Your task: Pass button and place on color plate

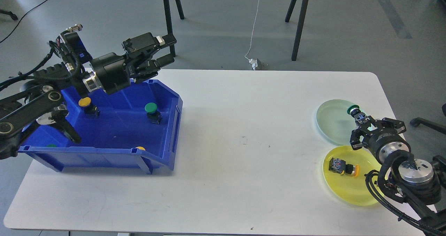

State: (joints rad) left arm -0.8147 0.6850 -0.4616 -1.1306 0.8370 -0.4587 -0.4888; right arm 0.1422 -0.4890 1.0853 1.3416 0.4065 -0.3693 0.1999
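My right gripper (362,120) is shut on a green-capped button (353,109) and holds it low over the pale green plate (332,121) at the right. The yellow plate (352,190) in front of it holds an orange-capped button (343,167) lying on its side. My left gripper (166,48) is open and empty, raised above the back corner of the blue bin (104,155). The bin holds a green button (152,112), a yellow button (87,105) and more caps at its front wall.
Black stand legs (298,20) rise behind the table's back edge, with a white cable on the floor. The right arm's wrist and cables (404,180) hang over the yellow plate's right side. The white table (244,142) is bare between bin and plates.
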